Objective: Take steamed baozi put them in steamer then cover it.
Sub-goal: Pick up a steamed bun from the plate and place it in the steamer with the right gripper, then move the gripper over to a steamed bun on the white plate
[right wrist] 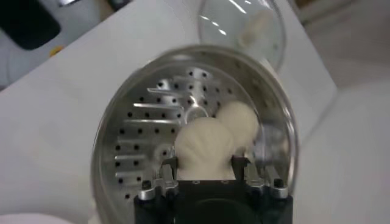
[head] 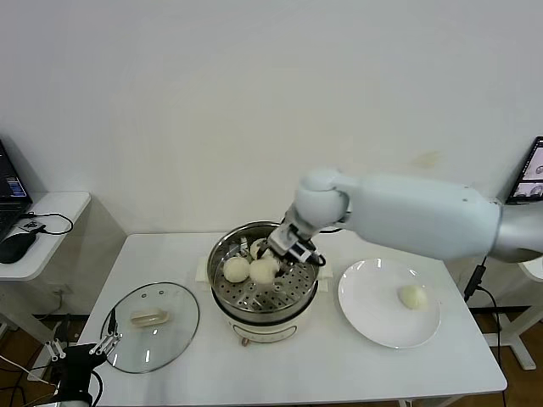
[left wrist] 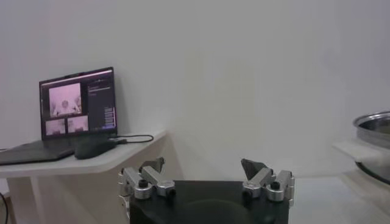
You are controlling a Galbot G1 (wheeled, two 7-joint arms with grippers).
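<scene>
The steel steamer [head: 222,292] stands mid-table on its white base. Three baozi are in the pot: one on the left [head: 236,269], one at the back [head: 258,248] and one in the middle [head: 264,270]. My right gripper [head: 278,257] reaches down into the pot. In the right wrist view it [right wrist: 205,165] is shut on the middle baozi [right wrist: 204,145], which hangs low over the tray [right wrist: 143,122] with another bun [right wrist: 239,119] touching it. One more baozi [head: 412,296] sits on the white plate [head: 373,318]. My left gripper [left wrist: 203,169] hangs open and empty off the table's front left corner [head: 81,348].
The glass lid [head: 174,339] with its cream handle [head: 149,318] lies flat on the table left of the steamer, also seen in the right wrist view [right wrist: 219,18]. A side table [head: 59,208] with a laptop [left wrist: 76,106] and a mouse [head: 15,246] stands at far left.
</scene>
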